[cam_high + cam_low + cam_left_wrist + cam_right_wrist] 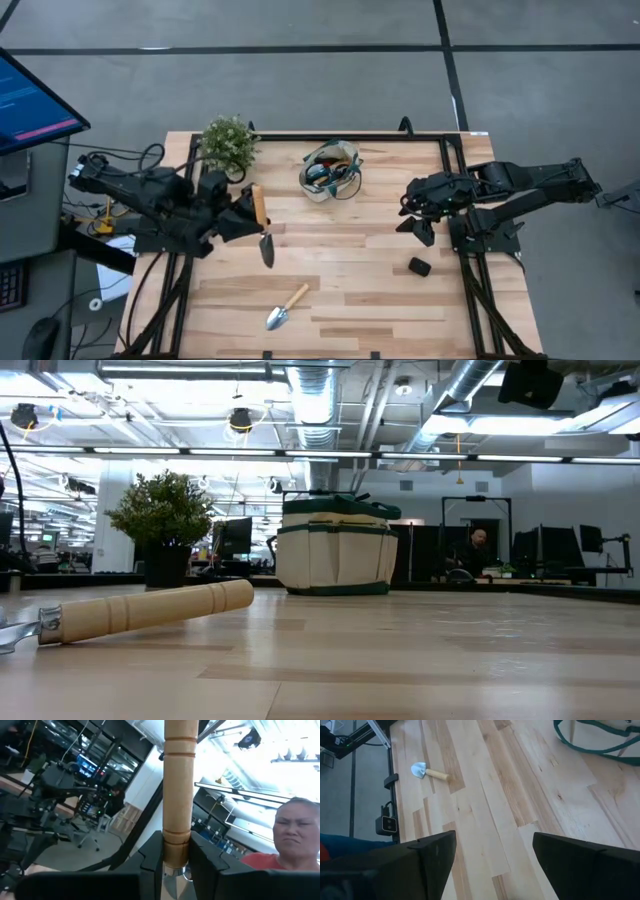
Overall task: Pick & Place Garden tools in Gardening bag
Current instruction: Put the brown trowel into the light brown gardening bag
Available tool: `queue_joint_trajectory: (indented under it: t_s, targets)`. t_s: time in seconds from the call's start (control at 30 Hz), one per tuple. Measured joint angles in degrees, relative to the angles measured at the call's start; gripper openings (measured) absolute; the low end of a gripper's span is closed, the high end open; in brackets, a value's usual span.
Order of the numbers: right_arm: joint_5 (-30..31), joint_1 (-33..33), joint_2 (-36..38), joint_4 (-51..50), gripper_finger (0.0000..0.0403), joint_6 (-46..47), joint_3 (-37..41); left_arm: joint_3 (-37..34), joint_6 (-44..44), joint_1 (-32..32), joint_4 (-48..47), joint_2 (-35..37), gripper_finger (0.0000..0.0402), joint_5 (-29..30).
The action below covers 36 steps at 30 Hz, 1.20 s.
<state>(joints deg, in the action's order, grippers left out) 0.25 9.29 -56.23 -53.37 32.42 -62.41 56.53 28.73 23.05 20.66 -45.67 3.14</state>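
My left gripper (247, 214) is shut on a trowel (262, 225) with a light wooden handle and a silver head, left of the table's middle. The beige gardening bag (330, 170) with green trim stands on its base at the far middle and also shows in the low view (335, 550). A second trowel (287, 307) lies flat near the near edge; its handle shows in the low view (150, 610) and the whole tool in the right wrist view (427, 771). My right gripper (492, 865) is open and empty over the table's right side (414, 215). My left gripper pinches the trowel's wooden handle (176, 845) between its two fingers (152, 862), at the end next to the metal collar. The fingers come from the table's left and lie across the handle. The handle's free end points toward the far edge, the head toward the near edge.
A bushy green plant (228, 145) stands at the far left, close to my left arm. A small black lump (419, 267) lies near my right arm. The bag's green loop handle (590, 740) sticks out at the top. A person (295, 845) is beyond the table.
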Motion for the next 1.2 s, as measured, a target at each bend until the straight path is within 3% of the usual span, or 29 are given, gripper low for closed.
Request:
queue_joint_trajectory:
  t_s: [0.1, 0.2, 0.37, 0.53, 0.77, 0.93, 1.2]
  targets:
    - [0.0, 0.0, 0.0, 0.0, 0.0256, 0.0, 0.0, 0.0, -0.2, 0.0, 0.0, -0.2, 0.0064, 0.9]
    - [0.0, 0.0, 0.0, 0.0, 0.0256, 0.0, 0.0, 0.0, -4.5, 0.0, 0.0, -0.7, 0.0064, 7.2]
    - [0.0, 0.0, 0.0, -0.1, 0.0256, 0.1, 0.0, 0.1, -19.3, -0.1, 0.1, -2.6, 0.0064, 25.3]
    - [0.0, 0.0, 0.0, -0.1, 0.0256, 1.5, 0.0, 0.1, -31.8, -2.0, 0.4, -5.9, 0.0064, 50.1]
    - [-0.1, 0.0, 0.0, -0.1, 0.0256, 2.1, 0.0, 0.1, -49.4, -7.9, 0.8, -9.3, 0.0064, 68.9]
    - [-0.2, -0.1, 0.0, -0.1, 0.0256, 3.3, 0.0, 1.2, -57.9, -11.9, 1.0, -11.8, 0.0064, 74.8]
    - [-0.2, -1.5, 0.0, -0.1, 0.0256, 3.6, 0.0, 3.6, -60.4, -15.1, 1.2, -14.1, 0.0064, 73.2]
